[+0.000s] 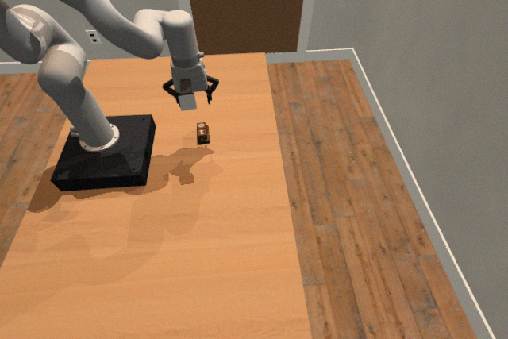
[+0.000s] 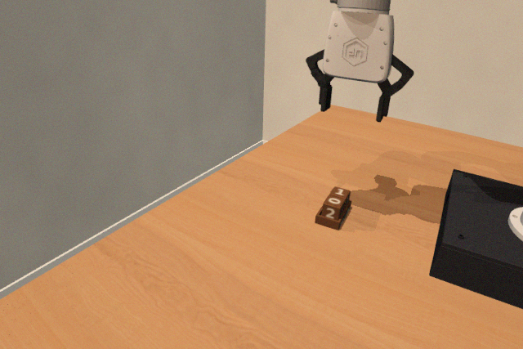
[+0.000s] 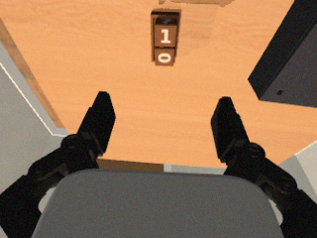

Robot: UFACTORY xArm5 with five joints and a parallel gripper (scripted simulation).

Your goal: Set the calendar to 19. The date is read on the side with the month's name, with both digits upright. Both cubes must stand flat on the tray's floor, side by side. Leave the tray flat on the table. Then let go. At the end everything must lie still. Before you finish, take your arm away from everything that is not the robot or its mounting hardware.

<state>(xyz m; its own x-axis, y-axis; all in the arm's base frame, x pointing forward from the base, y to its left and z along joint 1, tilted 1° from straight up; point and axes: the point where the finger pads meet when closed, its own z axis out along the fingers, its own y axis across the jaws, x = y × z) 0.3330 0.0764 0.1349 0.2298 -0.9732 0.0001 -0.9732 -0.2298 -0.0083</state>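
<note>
A small brown tray [image 1: 203,143] [image 2: 327,221] [image 3: 166,12] lies on the table with two brown cubes side by side in it. One cube [image 1: 201,125] [image 2: 333,200] [image 3: 163,58] has 0 on top and 2 on the end side facing the exterior camera. The other cube [image 1: 202,132] [image 2: 339,191] [image 3: 165,36] has 1 on top. The month's name and the digits on its side are not readable, and I cannot tell whether both cubes stand fully flat. My gripper [image 1: 194,102] [image 2: 352,114] [image 3: 163,106] is open and empty, high above the table, towards the door from the tray.
The robot's black base plate [image 1: 106,150] [image 2: 477,226] [image 3: 292,69] stands beside the tray, with a gap of bare table between. The table edge [image 1: 282,155] runs along the tray's other side, farther off. The arm's shadow falls near the tray.
</note>
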